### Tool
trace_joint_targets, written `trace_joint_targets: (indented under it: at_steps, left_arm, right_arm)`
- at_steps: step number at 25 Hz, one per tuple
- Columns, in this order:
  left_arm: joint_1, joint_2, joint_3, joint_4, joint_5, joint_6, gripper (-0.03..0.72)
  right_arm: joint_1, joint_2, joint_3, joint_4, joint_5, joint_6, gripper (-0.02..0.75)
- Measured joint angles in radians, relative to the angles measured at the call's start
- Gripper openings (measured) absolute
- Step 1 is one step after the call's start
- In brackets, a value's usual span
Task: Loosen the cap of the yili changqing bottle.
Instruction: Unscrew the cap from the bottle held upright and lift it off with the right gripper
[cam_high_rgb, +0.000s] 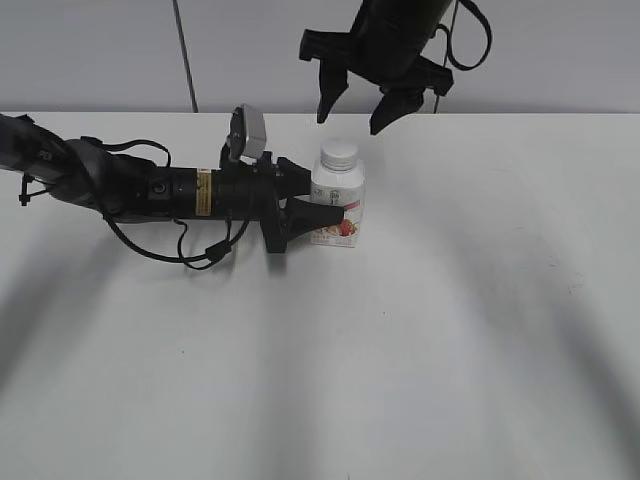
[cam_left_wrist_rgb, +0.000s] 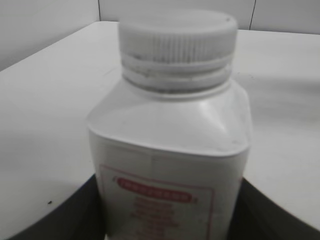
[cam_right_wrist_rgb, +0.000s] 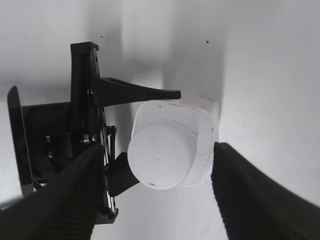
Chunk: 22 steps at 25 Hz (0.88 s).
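Two grippers are at work on one bottle (cam_high_rgb: 338, 200). Left gripper (cam_high_rgb: 325, 205) lies low along the table (cam_high_rgb: 450, 330), its fingers pressed to either side of the bottle's lower body, clamped on it; the bottle stands upright between them. Right gripper (cam_high_rgb: 358, 108) hangs directly above the cap (cam_high_rgb: 339, 153), fingers spread apart, one on each side, not touching it.

Risks, as a judgement: the descent may land off-centre, though in the right wrist view the cap (cam_right_wrist_rgb: 161, 156) sits about midway between the fingers; one finger could strike the rim and tip the bottle. If the left grip is weak, the squarish body may turn with the cap.

Bottle: white plastic, squarish shoulders, round neck, pink-red label with strawberries. Cap (cam_left_wrist_rgb: 177, 34): white, ribbed, wide and low, seated on the neck.
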Motion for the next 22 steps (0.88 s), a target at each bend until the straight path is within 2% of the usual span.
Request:
trace_joint_targets:
  at_steps: [22]
  left_arm:
    - [-0.014, -0.001, 0.000, -0.012, 0.012, 0.003, 0.401]
  right_arm:
    - [0.010, 0.055, -0.004, -0.022, 0.002, 0.002, 0.524]
